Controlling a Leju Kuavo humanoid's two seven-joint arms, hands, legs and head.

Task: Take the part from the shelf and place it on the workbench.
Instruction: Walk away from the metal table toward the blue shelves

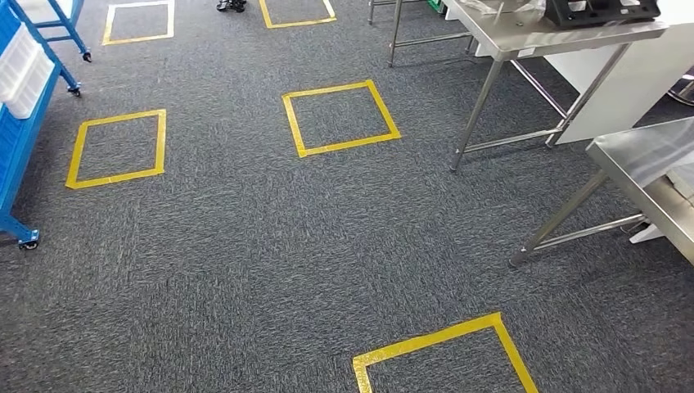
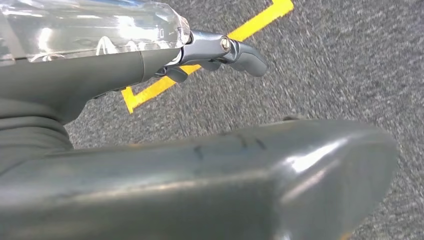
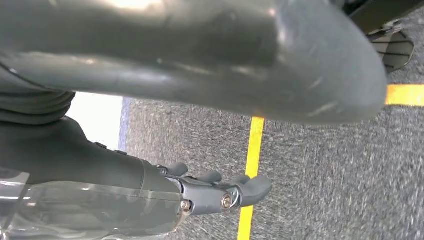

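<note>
**A:** Where is the part?

**B:** I can't pick it out. The blue shelf (image 1: 16,139) runs down the left edge of the head view with white bins (image 1: 24,70) on its upper level. What lies in them is too small to tell. Judging by the task, the part is not yet taken.

**A:** So neither hand has it?

**B:** No. The left hand (image 2: 150,65) hangs over the carpet (image 1: 245,246), thumb well apart from the fingers and nothing between them. The right hand (image 3: 125,170) is the same: fingers loosely extended, thumb spread away, holding nothing.

**A:** Why are they hanging like that?

**B:** I'd guess the arms are down at the sides while the robot stands in the open floor; nothing is within reach.

**A:** And the workbench?

**B:** The steel workbench (image 1: 646,160) is at the right edge. A second bench (image 1: 556,37) in the upper right carries a dark object (image 1: 601,10). The yellow tape square (image 1: 344,146) at upper centre probably marks a standing spot between the shelf and the benches.
</note>
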